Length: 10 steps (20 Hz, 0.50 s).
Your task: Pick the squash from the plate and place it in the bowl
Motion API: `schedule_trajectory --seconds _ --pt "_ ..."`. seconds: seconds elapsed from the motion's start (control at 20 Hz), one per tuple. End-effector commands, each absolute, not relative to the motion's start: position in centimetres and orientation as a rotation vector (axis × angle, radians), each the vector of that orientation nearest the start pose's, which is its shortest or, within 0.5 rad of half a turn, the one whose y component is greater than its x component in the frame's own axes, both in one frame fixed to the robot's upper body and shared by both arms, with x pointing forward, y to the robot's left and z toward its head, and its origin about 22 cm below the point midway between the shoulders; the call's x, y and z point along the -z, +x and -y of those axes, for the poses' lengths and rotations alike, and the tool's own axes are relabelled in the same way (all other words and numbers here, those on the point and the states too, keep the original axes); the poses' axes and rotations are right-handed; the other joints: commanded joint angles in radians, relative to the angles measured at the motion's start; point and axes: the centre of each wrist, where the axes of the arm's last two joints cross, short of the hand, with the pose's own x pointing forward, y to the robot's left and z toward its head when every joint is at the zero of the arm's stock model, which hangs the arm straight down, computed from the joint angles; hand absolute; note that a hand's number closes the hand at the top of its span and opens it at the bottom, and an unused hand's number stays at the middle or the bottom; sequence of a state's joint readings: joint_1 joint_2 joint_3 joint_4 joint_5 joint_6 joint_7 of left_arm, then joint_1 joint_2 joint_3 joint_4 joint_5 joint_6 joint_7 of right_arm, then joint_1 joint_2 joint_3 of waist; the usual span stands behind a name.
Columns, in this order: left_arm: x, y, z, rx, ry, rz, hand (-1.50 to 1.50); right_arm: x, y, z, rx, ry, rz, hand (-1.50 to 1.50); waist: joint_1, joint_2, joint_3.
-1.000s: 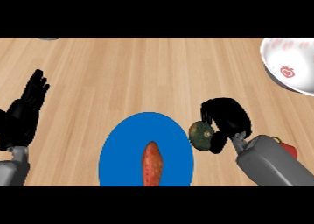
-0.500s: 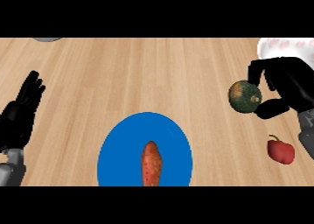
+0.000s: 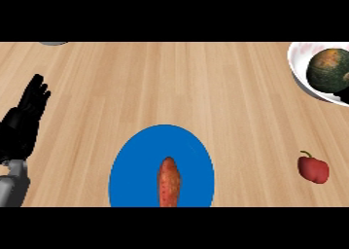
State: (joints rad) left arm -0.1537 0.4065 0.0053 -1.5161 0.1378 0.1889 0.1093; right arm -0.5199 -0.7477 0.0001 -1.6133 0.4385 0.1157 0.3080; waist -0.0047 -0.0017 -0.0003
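Squash held over the bowl, left hand resting at the counter's left

The dark green and orange squash [image 3: 333, 68] is held in the right hand above the white bowl [image 3: 300, 73] at the upper right edge of the view, with a bit of black showing just beneath it at the frame's edge. The left hand [image 3: 20, 124] shows at the left, fingers straight and up, holding nothing. The blue plate [image 3: 134, 165] lies at lower centre, bearing an orange sweet potato [image 3: 168, 181]. A red pepper [image 3: 313, 168] lies on the wooden counter [image 3: 177, 82], well apart from the plate
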Motion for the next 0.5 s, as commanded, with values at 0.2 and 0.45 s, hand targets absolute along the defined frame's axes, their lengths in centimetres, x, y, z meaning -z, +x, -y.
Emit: schedule_trajectory --seconds 0.2,0.45 --pt "-7.0 28.8 -31.8 0.083 0.316 1.580 0.00 -23.1 36.0 36.5 -0.670 -0.981 1.613 1.50 0.024 0.008 0.000" --pt "-4.9 28.2 -29.6 0.089 0.294 1.581 0.00 -23.2 38.3 39.9 -0.643 -0.961 1.602 1.50 0.034 0.012 0.001"
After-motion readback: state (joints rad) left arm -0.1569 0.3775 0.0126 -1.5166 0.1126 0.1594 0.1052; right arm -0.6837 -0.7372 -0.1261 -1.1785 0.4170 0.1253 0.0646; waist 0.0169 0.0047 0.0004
